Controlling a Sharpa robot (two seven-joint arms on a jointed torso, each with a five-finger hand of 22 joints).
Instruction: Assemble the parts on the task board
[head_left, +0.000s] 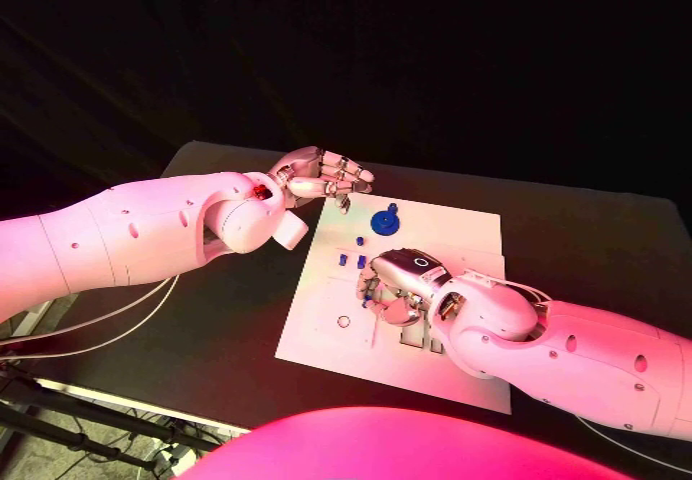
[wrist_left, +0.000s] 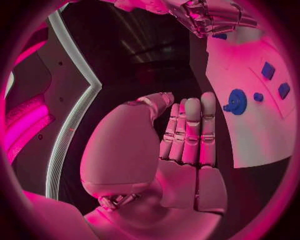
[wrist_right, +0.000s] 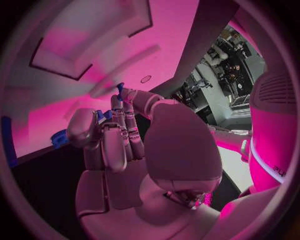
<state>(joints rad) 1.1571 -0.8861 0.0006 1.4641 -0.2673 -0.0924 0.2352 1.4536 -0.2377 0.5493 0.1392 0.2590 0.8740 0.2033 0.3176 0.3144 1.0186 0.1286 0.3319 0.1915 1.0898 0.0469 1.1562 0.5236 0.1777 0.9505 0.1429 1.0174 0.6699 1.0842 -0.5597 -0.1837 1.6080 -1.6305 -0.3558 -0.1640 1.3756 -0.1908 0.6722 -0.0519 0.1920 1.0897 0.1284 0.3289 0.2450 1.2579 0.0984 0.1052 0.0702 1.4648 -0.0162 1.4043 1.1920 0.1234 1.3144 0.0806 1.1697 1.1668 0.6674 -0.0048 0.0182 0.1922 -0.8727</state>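
Note:
The white task board (head_left: 462, 235) lies mid-table. My right hand (head_left: 401, 285) hovers well above its middle, fingers curled in; the right wrist view shows a small blue part (wrist_right: 102, 115) pinched between its thumb and fingers (wrist_right: 125, 125). A round blue part (head_left: 385, 220) stands near the board's far edge, with small blue parts (head_left: 343, 259) just in front of it. My left hand (head_left: 320, 178) hovers beyond the board's far left corner, holding nothing, its fingers (wrist_left: 190, 130) held straight and close together. From the left wrist, the round blue part (wrist_left: 236, 101) sits on the board (wrist_left: 250, 135).
The black table (head_left: 216, 330) surrounds the board, with bare room left of it. A small ring-shaped hole (head_left: 343, 321) marks the board's near left part. Dark slots (head_left: 418, 338) lie beside my right wrist. Cables (head_left: 101, 330) hang off the table's left edge.

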